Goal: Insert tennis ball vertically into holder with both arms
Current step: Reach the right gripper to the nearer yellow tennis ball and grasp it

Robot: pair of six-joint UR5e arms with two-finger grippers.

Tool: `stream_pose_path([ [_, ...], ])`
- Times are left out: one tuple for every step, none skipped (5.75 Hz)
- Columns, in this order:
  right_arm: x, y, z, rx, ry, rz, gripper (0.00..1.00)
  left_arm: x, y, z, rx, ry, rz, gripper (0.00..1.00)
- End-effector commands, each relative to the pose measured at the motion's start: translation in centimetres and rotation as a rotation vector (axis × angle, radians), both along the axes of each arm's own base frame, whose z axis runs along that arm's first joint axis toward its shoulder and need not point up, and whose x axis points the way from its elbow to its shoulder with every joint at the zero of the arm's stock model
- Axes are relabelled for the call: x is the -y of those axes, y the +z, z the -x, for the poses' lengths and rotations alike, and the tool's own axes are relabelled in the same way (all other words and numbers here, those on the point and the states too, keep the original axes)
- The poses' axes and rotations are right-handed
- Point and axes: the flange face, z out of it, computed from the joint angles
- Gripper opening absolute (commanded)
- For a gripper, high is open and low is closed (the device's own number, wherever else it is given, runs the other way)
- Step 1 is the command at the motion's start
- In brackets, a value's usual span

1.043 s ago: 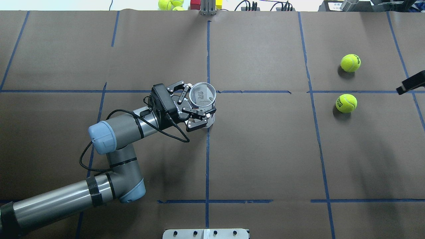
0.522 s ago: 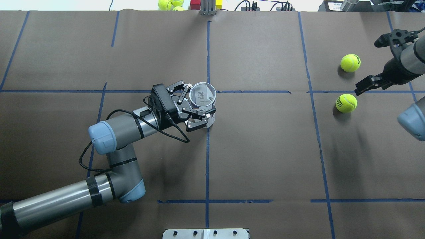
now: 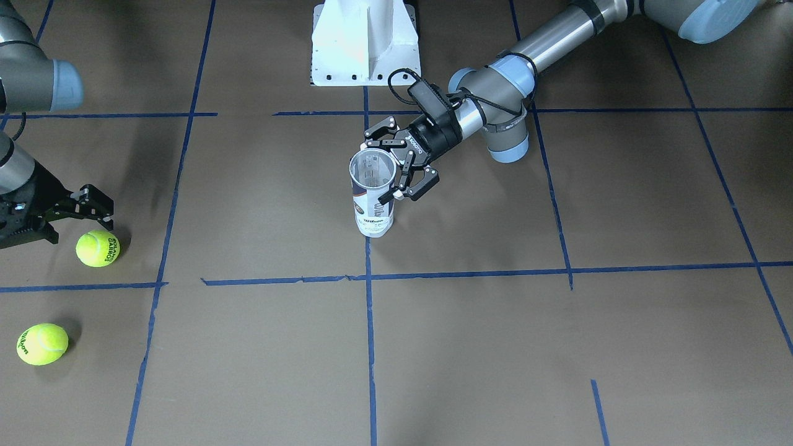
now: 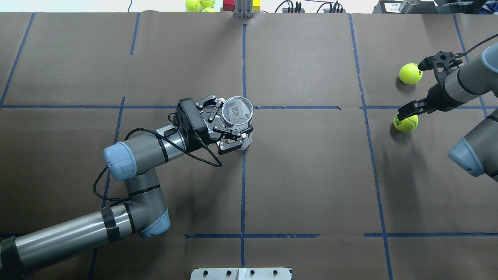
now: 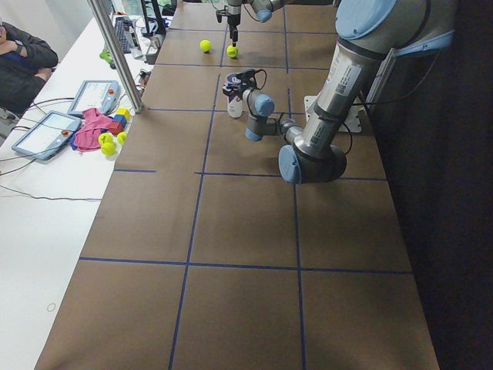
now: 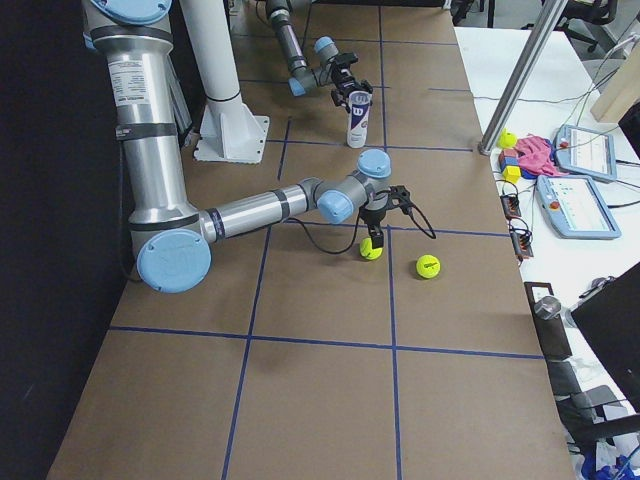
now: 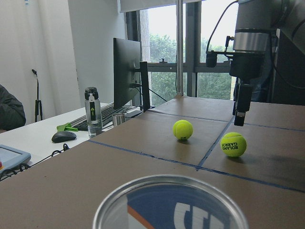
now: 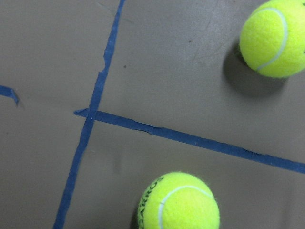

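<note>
The holder (image 4: 237, 112), a clear tube with a silver rim, stands upright and empty at the table's middle; it also shows in the front view (image 3: 372, 207). My left gripper (image 4: 231, 124) is shut on the holder just below its rim (image 7: 169, 200). Two tennis balls lie at the right: the nearer ball (image 4: 405, 122) and the farther ball (image 4: 411, 74). My right gripper (image 4: 416, 88) is open, points down and hovers just above the nearer ball (image 8: 178, 202), not touching it. In the front view the right gripper (image 3: 80, 226) hangs beside that ball (image 3: 98, 248).
The white pedestal base (image 3: 365, 43) stands in front of the holder, at the near edge. Spare tennis balls and coloured blocks (image 4: 198, 4) lie beyond the far edge. A metal bracket (image 4: 241, 274) sits at the far edge. Blue tape lines cross the brown table cover.
My right arm came in from the right edge and moved left and down over the nearer ball. The left arm and the holder have not moved.
</note>
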Motion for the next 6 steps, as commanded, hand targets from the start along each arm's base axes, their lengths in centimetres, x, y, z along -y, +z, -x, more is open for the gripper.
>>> stream_pose_path([
  [-0.2, 1.9, 1.9, -0.033, -0.003, -0.033, 1.0, 0.0, 0.0, 0.0, 0.0, -0.001, 0.0, 0.96],
  [-0.3, 2.7, 2.6, -0.057, -0.009, -0.036, 1.0, 0.0, 0.0, 0.0, 0.0, 0.001, 0.0, 0.96],
  [-0.4, 3.0, 3.2, -0.061, -0.02, -0.034, 1.0, 0.0, 0.0, 0.0, 0.0, -0.001, 0.0, 0.96],
  [-0.4, 3.3, 3.9, -0.069, -0.027, -0.03, 0.99, 0.0, 0.0, 0.0, 0.0, 0.001, -0.001, 0.96],
  [-0.2, 2.7, 4.2, -0.058, -0.036, -0.04, 0.42, -0.1, 0.0, 0.0, 0.0, 0.002, -0.001, 0.96],
  [-0.2, 1.7, 4.2, -0.047, -0.031, -0.05, 0.2, 0.0, 0.1, -0.1, 0.001, 0.001, 0.001, 0.96],
])
